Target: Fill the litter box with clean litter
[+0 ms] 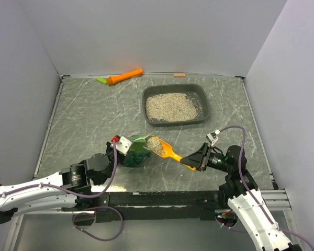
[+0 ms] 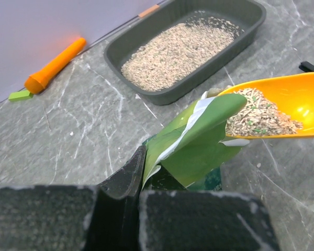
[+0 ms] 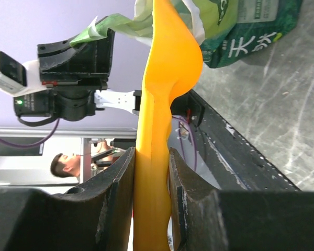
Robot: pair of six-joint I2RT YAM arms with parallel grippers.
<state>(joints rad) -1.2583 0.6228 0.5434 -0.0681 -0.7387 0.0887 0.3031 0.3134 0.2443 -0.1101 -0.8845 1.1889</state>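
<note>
- The right pincer (image 1: 194, 160) is clamped on the handle of an orange scoop (image 1: 167, 149). Its wrist view shows one finger pressed to each side of the handle.
- The scoop's bowl reaches out ahead of this pincer and carries a heap of clean litter (image 2: 259, 117). The bowl sits at the mouth of a green bag (image 1: 136, 154).
- The left pincer (image 1: 129, 146) is closed tight on the bag's upper edge, with the bag hanging just past its fingertips.
- The litter box (image 1: 174, 123) lies beyond the right pincer, farther back on the table and well apart from it. A pale layer of litter covers much of its floor.
- The litter is loose, dry grain and cannot be pinched, so it probably travels only in the scoop and would spill if the bowl tilts.
- The scoop looks stiff, light and smooth, so it may twist in the grip. The handle, where it is held, seems the sound place to take it.
- The bag looks soft and crinkly and would likely sag if let go.
- An orange stick tool (image 1: 124, 77) lies far behind both pincers.
</note>
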